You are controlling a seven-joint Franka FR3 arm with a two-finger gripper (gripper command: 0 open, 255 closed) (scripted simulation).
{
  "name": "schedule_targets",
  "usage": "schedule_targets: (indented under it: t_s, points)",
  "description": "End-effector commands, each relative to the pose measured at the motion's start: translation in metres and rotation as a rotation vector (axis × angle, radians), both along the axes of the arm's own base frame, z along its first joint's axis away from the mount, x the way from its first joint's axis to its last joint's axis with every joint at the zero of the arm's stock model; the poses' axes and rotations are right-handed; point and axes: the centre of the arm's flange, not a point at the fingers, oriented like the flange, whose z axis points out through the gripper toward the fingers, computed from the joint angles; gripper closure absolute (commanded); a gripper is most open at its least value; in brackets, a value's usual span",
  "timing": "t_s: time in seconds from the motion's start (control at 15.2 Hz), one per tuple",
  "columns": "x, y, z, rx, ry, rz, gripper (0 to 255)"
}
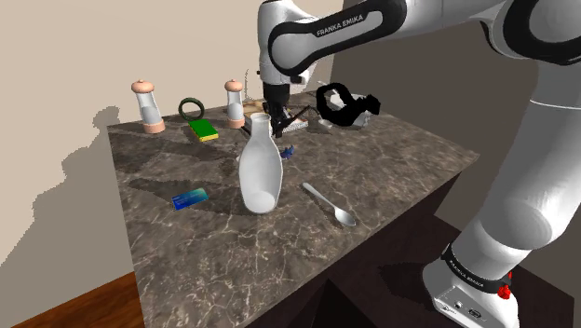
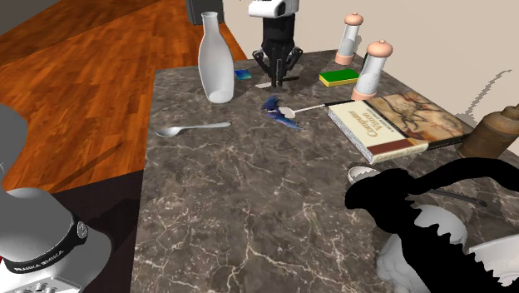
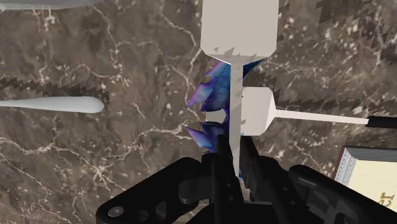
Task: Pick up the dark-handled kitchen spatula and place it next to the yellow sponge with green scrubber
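"Has the gripper [image 3: 234, 151] got anything?"

"Yes. Its two black fingers are squeezed tight on the thin neck of the spatula [image 3: 240, 28]. The wide white blade sticks out past them and points down at the table [image 2: 249, 208]. The dark handle sticks out on the other side."

"Is the blade on the table?"

"It is low, but I can't tell if it touches. Close by is a little blue crumpled thing [image 3: 213, 95]. A second spatula [image 3: 257, 111] lies flat there too, and its thin stick runs toward the book [image 2: 399, 125]."

"Where's the sponge [image 2: 339, 77]?"

"Near, but not touching. In the second exterior view it sits just to the right of the gripper, by a pepper mill [image 2: 372, 71]. The white bottle [image 2: 215, 62] stands on the gripper's other side. A spoon [image 2: 187, 128] lies well apart from the sponge."
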Motion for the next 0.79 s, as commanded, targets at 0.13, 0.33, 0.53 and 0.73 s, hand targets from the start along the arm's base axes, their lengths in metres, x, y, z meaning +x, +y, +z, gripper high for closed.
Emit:
schedule_targets:
  t_s: [0.13, 0.33, 0.53, 0.73]
  points:
    - [0.024, 0.047, 0.0, 0.0, 0.0, -0.002, 255]
    - [0.041, 0.083, 0.0, 0.0, 0.0, -0.002, 255]
    - [0.059, 0.117, 0.0, 0.0, 0.0, -0.002, 255]
    - [0.059, 0.117, -0.016, 0.0, 0.0, -0.002, 255]
